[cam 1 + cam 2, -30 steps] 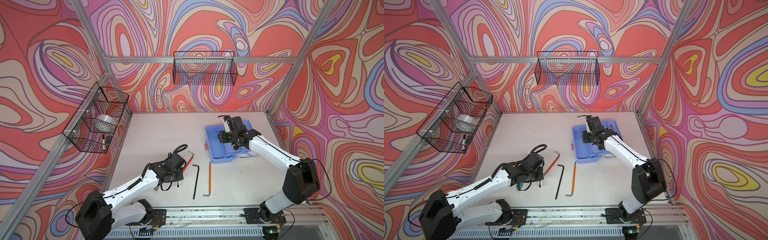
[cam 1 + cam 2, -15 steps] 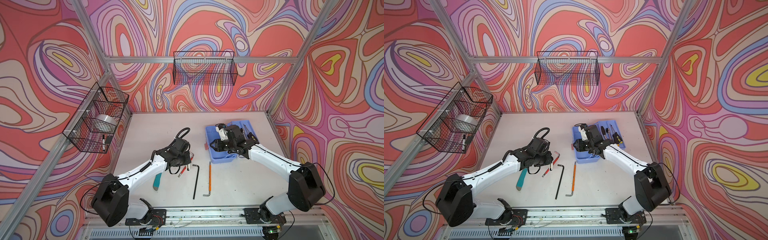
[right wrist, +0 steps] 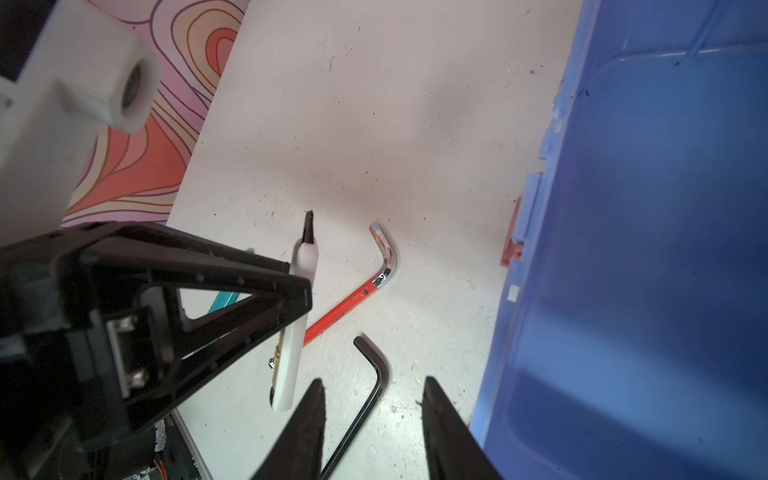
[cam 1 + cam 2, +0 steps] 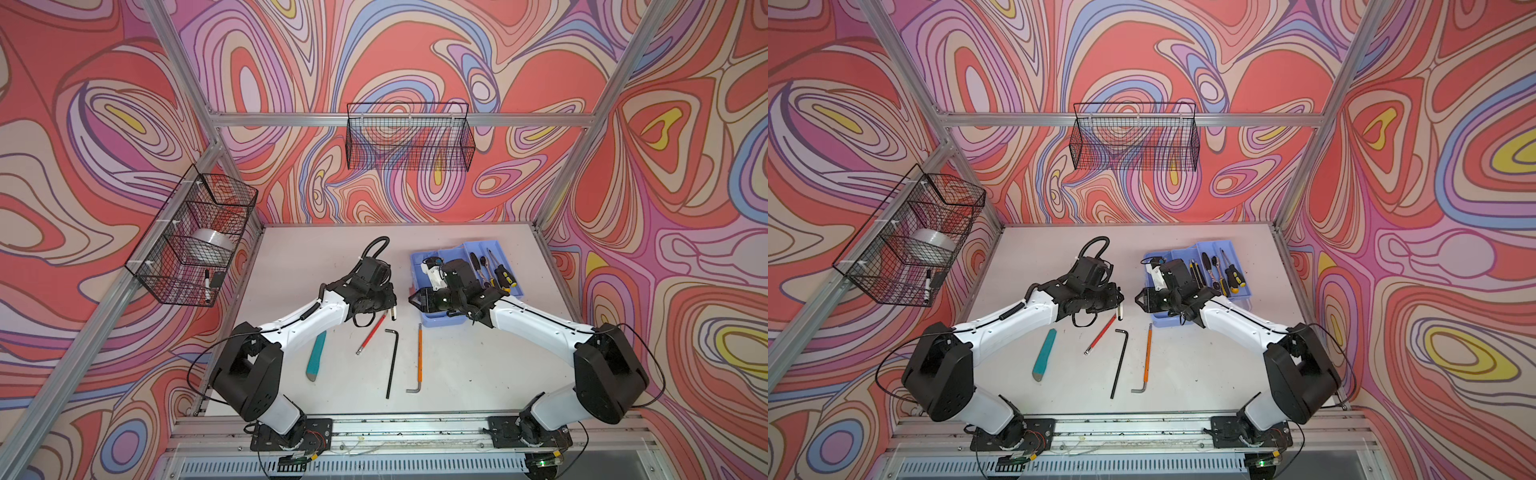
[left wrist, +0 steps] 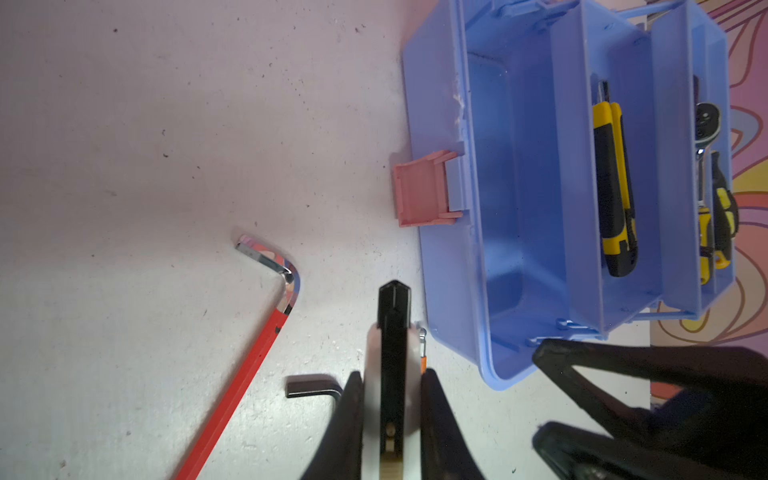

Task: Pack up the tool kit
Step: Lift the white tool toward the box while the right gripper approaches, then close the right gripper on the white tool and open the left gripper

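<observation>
Left wrist view: left pincer point(image 5: 392, 374) clamps a slim white-and-black pocket tool point(image 5: 392, 316).
Periwinkle-blue plastic toolbox point(image 5: 440, 270) sits just beside it; right pincer point(image 3: 372, 380) gapes empty above a black hex key point(image 3: 381, 374).

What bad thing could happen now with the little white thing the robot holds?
1. The left tool pinches the little white item with just its fingertips; it might slip and drop beside the blue toolbox.
2. The open right tool points tip to tip at it, close; they might bump.
3. The black hex key lies well below the right tool but could get knocked if the white item falls.
</observation>
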You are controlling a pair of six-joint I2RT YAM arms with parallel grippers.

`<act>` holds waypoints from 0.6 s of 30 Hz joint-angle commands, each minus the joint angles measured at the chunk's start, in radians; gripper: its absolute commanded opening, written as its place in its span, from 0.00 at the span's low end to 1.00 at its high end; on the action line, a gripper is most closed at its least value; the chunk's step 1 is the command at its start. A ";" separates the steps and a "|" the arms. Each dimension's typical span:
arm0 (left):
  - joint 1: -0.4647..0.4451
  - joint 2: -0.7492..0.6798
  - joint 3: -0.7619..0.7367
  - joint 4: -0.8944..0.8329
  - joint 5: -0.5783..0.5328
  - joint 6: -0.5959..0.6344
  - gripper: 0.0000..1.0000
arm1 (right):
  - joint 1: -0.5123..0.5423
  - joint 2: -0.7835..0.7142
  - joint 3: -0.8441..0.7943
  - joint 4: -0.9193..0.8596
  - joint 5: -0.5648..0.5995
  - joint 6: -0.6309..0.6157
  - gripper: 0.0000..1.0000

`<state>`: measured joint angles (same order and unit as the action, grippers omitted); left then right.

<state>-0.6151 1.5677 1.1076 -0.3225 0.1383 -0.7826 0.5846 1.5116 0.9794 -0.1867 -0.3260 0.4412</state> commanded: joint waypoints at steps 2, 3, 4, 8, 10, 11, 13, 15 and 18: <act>0.003 0.025 0.047 0.038 0.014 -0.020 0.11 | 0.006 -0.012 -0.025 0.040 -0.019 0.020 0.39; 0.003 0.028 0.049 0.044 0.016 -0.025 0.11 | 0.008 -0.014 -0.027 0.045 -0.023 0.022 0.39; 0.003 0.032 0.048 0.051 0.020 -0.031 0.11 | 0.008 -0.016 -0.028 0.051 -0.028 0.026 0.39; 0.003 0.042 0.045 0.107 0.032 -0.057 0.11 | 0.011 -0.003 -0.031 0.071 -0.052 0.041 0.40; 0.003 0.046 0.052 0.117 0.041 -0.061 0.11 | 0.014 0.002 -0.033 0.080 -0.054 0.046 0.42; 0.002 0.048 0.054 0.117 0.043 -0.062 0.11 | 0.014 0.003 -0.031 0.086 -0.057 0.049 0.41; 0.002 0.051 0.053 0.125 0.043 -0.064 0.11 | 0.015 0.012 -0.029 0.096 -0.065 0.055 0.42; 0.002 0.052 0.049 0.137 0.045 -0.071 0.11 | 0.022 0.024 -0.024 0.108 -0.071 0.062 0.42; -0.001 0.060 0.044 0.155 0.059 -0.082 0.11 | 0.027 0.044 -0.017 0.124 -0.080 0.072 0.41</act>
<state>-0.6151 1.6131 1.1328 -0.2092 0.1833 -0.8394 0.6018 1.5276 0.9627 -0.0956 -0.3866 0.4961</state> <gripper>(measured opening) 0.204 0.415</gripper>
